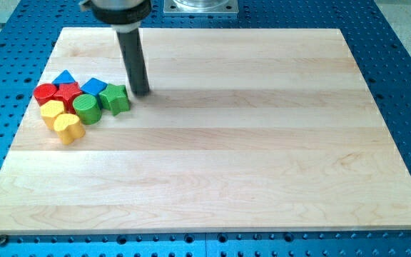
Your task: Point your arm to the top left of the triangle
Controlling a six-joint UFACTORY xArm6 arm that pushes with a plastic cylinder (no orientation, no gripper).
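My tip (pixel 140 93) just right of green star block (pixel 115 98)

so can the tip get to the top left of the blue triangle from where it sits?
Probably yes. My tip sits just right of the green star, at the cluster's right edge. The blue triangle tops the cluster, with bare board above it, so going round the top looks free.

Bright, even overhead light, sharp focus except on the blurred rod; only a faint soft shadow trails right of the rod (pixel 134 61).

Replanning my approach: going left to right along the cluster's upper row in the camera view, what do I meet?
Red cylinder → blue triangle → blue cube → green star → my tip, just right of the star.
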